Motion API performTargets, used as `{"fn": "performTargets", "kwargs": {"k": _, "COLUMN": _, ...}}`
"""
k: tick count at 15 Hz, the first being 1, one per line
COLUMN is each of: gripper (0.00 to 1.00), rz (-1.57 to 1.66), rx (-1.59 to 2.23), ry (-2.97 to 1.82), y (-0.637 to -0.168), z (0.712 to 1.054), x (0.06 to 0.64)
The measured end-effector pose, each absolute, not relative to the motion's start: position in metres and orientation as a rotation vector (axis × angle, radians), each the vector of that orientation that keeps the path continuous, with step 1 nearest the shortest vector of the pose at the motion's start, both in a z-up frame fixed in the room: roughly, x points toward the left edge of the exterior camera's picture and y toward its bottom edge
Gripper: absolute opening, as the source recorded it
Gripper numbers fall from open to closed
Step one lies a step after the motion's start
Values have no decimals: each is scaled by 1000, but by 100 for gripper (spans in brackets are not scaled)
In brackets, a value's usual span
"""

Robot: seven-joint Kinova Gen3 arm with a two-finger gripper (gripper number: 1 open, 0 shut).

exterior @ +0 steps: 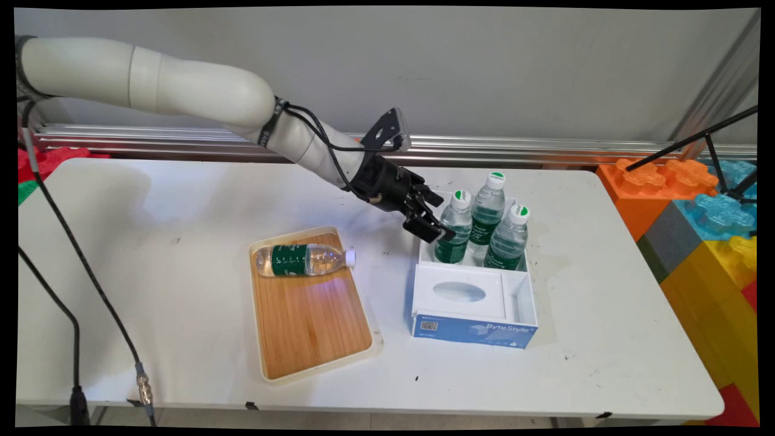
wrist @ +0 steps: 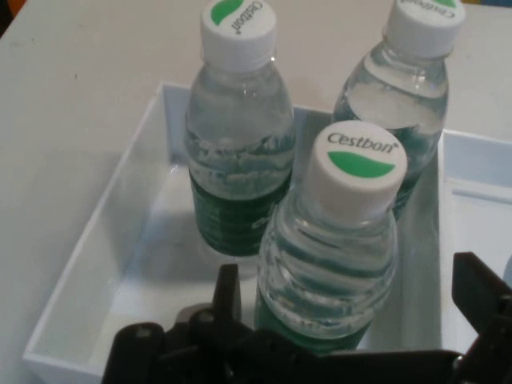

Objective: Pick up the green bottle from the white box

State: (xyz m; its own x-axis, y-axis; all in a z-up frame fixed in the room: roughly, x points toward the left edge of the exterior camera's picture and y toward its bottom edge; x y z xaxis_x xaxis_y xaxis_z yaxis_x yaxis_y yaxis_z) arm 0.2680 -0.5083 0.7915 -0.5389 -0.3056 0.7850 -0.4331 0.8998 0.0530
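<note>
Black two-finger gripper (exterior: 437,225) (wrist: 344,320) right of frame centre in the main view, fingers spread wide to either side of the nearest clear plastic water bottle with green label and white cap (exterior: 455,227) (wrist: 336,248). Not yet pinching it: in the hand view, one finger (wrist: 227,292) low and left of the bottle, the other (wrist: 480,296) at the lower right edge, bottle between them.

Standing upright just behind it, two more bottles of the same kind, one (exterior: 487,209) (wrist: 238,128) at upper left of the hand view, another (exterior: 508,238) (wrist: 404,88) at upper right. All three clustered in the far compartment of a white rectangular plastic bin (exterior: 530,300) (wrist: 120,232). In the bin's near compartment, a white-topped blue tissue box lettered ByteStyle (exterior: 472,315), lower right of centre in the main view.

Left of the bin, well apart, a light wooden tray with a cream rim (exterior: 306,315), centre-bottom of the frame. Lying on its side across the tray's far end, a fourth water bottle (exterior: 303,259), cap pointing right.

Under everything, a white table (exterior: 151,254) (wrist: 72,120). At the right edge, large orange, blue and yellow toy blocks (exterior: 696,206).
</note>
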Motion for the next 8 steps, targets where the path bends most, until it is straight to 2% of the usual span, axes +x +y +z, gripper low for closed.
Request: {"fn": "performTargets", "kwargs": {"k": 8, "gripper": 100, "rz": 170, "rx": 525, "ry": -2156, "y": -516, "z": 772, "x": 257}}
